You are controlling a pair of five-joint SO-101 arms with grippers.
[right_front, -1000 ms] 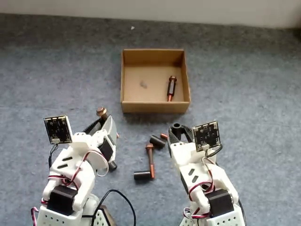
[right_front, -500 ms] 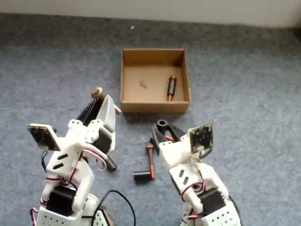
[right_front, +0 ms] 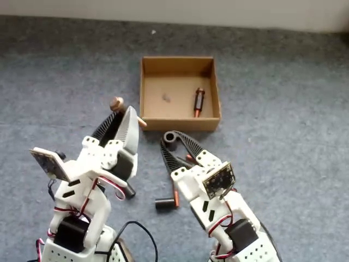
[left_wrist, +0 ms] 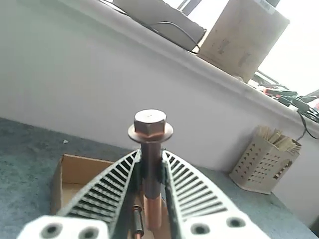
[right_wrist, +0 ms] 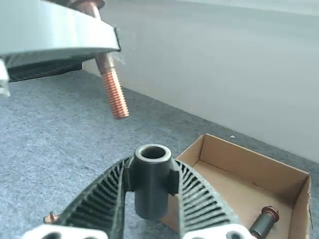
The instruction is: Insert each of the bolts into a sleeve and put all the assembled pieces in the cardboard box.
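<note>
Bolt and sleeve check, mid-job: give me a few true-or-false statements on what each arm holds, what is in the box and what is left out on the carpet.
1. The left fingers are shut on a bolt. True.
2. The right fingers are empty. False: they are shut on a black sleeve, held with its opening up.
3. The held bolt sits inside the held sleeve. False: in the right wrist view its threaded tip hangs apart from the sleeve's opening.
4. The cardboard box holds one assembled piece. True.
5. No parts lie on the carpet. False: a loose bolt and a loose sleeve lie between the arms.
</note>
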